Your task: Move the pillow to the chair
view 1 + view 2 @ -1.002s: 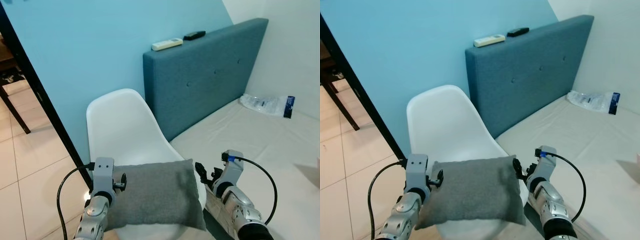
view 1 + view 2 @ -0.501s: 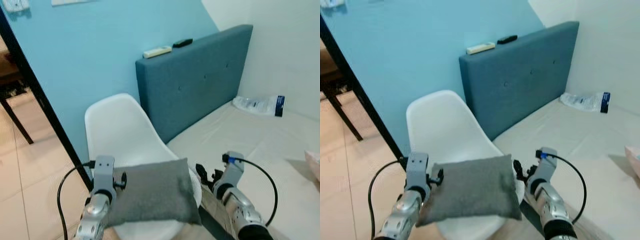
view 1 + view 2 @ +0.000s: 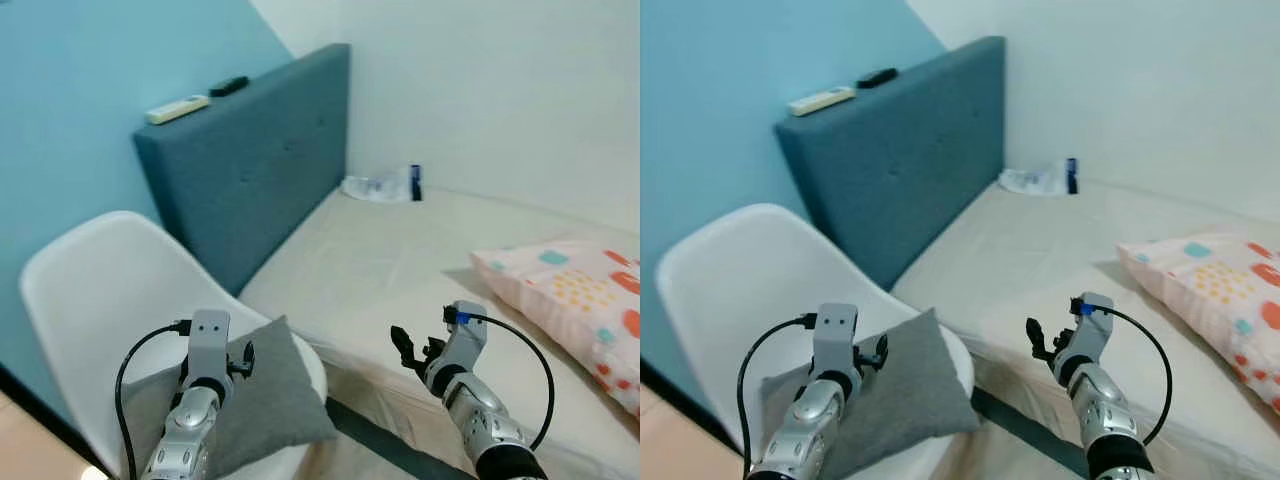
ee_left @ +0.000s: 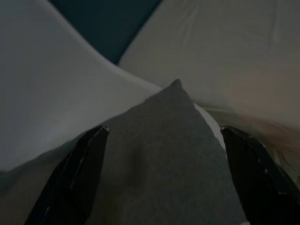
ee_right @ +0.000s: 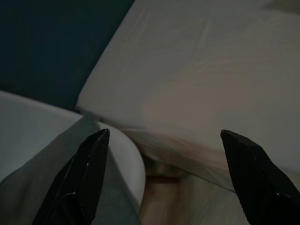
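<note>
The grey pillow (image 3: 268, 402) lies on the seat of the white shell chair (image 3: 90, 290), one corner pointing toward the bed. My left gripper (image 4: 164, 131) hovers open just above the pillow (image 4: 159, 164), its fingers (image 4: 75, 178) spread to either side and nothing pinched between them. My right gripper (image 3: 408, 352) is open too and holds nothing. It hangs apart from the pillow, near the mattress edge (image 5: 140, 136), with the chair rim (image 5: 126, 159) in its wrist view.
A blue padded headboard (image 3: 250, 170) stands behind the chair, with a white remote (image 3: 178, 108) and a black remote (image 3: 229, 86) on top. The beige mattress (image 3: 400, 250) carries a patterned pillow (image 3: 580, 300) at right and a plastic bag (image 3: 385, 185) by the white wall.
The whole view has swung to the right, bringing the bed and the patterned pillow in. The grey pillow stays on the chair seat. My right gripper now stands clear of it.
</note>
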Controlling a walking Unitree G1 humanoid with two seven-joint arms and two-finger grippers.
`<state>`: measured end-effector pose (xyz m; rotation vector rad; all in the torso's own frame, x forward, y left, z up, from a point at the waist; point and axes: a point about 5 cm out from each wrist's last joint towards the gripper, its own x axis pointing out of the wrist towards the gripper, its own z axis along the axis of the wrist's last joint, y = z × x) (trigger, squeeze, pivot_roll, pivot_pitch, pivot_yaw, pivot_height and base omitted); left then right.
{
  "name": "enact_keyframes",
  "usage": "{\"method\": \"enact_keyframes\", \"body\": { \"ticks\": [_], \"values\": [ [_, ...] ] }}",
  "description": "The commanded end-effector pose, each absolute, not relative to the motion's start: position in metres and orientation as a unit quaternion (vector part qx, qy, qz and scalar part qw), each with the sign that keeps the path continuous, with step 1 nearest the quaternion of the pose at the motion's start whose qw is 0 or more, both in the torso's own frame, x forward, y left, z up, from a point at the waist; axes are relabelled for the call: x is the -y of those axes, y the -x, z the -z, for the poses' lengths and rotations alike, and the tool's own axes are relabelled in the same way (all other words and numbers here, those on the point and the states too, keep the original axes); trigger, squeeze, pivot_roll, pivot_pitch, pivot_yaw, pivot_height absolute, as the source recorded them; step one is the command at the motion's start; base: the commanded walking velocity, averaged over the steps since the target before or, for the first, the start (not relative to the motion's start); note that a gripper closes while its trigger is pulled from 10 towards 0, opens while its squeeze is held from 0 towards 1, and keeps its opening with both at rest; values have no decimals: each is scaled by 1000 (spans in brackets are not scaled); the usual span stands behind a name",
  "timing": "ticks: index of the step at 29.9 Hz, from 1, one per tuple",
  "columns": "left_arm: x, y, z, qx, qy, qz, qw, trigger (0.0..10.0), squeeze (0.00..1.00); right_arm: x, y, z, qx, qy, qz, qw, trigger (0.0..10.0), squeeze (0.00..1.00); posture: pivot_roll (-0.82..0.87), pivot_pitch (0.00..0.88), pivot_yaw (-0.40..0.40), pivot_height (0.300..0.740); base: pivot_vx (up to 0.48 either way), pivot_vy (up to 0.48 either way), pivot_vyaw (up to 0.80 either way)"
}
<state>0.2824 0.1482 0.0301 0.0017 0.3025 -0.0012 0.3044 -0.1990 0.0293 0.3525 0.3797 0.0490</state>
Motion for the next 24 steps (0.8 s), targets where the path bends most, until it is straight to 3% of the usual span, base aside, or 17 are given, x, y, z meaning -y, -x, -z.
{"method": "enact_keyframes", "body": {
  "ticks": [1,7,12,17,24],
  "values": [
    [-149,-280,-26,-165,-8,0,986,10000,0,197,-303,-26,-197,-178,-26,964,10000,0,-43,25,18,740,0,0,-738],
    [-148,-280,-25,-169,-9,1,986,10000,0,198,-303,-26,-198,-176,-26,964,10000,0,-44,28,15,740,0,0,-738],
    [-148,-279,-25,-168,-10,0,986,10000,0,198,-303,-26,-198,-174,-26,964,10000,0,-44,29,15,740,-420,0,-738],
    [-149,-280,-25,-167,-14,-3,986,10000,0,197,-303,-26,-197,-174,-25,965,10000,0,-42,29,14,740,0,0,-739],
    [-150,-280,-26,-168,-21,-2,986,10000,0,198,-303,-27,-193,-175,-21,965,10000,0,-41,31,15,740,0,0,0]
  ]
}}
